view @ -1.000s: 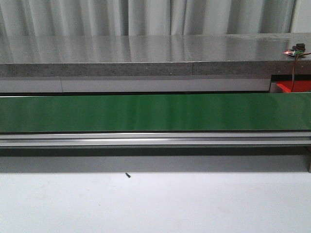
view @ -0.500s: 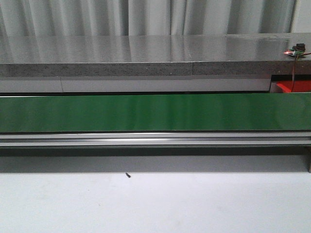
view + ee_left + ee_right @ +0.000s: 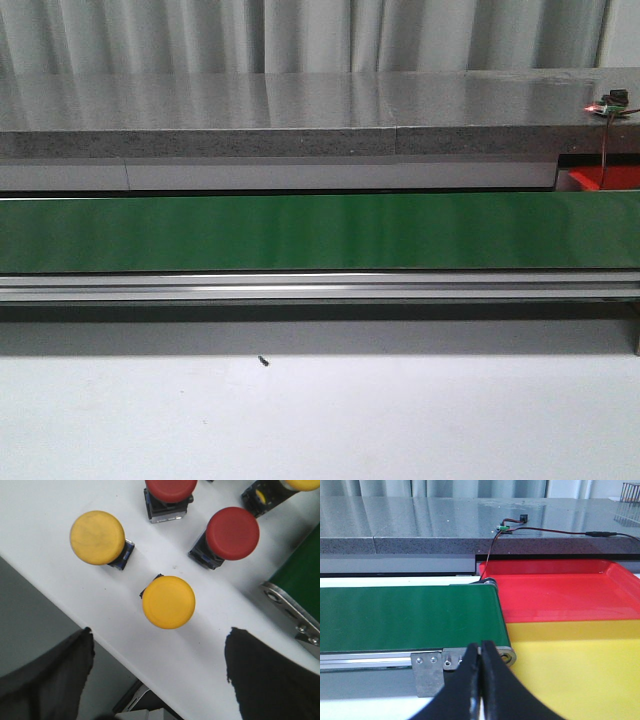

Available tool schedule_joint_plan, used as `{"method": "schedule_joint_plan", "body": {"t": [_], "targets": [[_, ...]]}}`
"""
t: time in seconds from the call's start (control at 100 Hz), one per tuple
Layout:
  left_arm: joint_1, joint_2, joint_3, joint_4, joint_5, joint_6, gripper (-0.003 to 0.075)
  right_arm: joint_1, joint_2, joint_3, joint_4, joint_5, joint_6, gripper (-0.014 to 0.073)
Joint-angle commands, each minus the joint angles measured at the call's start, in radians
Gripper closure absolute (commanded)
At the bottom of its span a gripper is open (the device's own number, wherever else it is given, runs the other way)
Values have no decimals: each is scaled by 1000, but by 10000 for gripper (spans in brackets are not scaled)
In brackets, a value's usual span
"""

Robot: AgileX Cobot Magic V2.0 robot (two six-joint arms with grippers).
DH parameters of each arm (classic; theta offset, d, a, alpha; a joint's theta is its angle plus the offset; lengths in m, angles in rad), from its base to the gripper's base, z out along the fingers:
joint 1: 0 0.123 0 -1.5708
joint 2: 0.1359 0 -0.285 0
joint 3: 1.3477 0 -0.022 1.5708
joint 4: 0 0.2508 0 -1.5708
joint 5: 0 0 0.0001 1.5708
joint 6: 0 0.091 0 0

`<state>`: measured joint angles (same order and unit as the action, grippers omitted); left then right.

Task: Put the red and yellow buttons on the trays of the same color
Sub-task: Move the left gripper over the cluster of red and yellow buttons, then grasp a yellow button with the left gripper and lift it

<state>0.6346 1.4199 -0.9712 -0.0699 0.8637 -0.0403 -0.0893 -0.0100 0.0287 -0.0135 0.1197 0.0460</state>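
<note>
Hovering above a cluster of buttons on the white desk (image 3: 45, 510), the left pincer (image 3: 160, 680) is spread wide, its two dark fingers (image 3: 50, 680) flanking the nearest yellow button (image 3: 168, 602) without touching it. Beside that button a second yellow button (image 3: 97, 537) is seen, with two red buttons (image 3: 232, 533) beyond it and the end of the green conveyor belt (image 3: 300, 582) close by. The right pincer (image 3: 480, 655) is pressed shut on nothing, parked before the belt's other end, next to which the red tray (image 3: 560, 590) and yellow tray (image 3: 580, 660) lie touching. Each button is judged light and rigid, with a smooth domed cap likely to slip; a grip across the cap's rim, or on the square base below it, is advised.
</note>
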Motion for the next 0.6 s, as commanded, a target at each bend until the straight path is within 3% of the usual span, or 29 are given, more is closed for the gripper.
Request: {"method": "schedule_joint_plan", "body": {"t": [0.0,0.59], "targets": [[2,20,-36,-3,-30,3,207,-4,-18,-18,-11,-80,-4,703],[-2,179,-38,-18,-143,5,207,-4,-18,-18,-11,-80,-4,703]]}}
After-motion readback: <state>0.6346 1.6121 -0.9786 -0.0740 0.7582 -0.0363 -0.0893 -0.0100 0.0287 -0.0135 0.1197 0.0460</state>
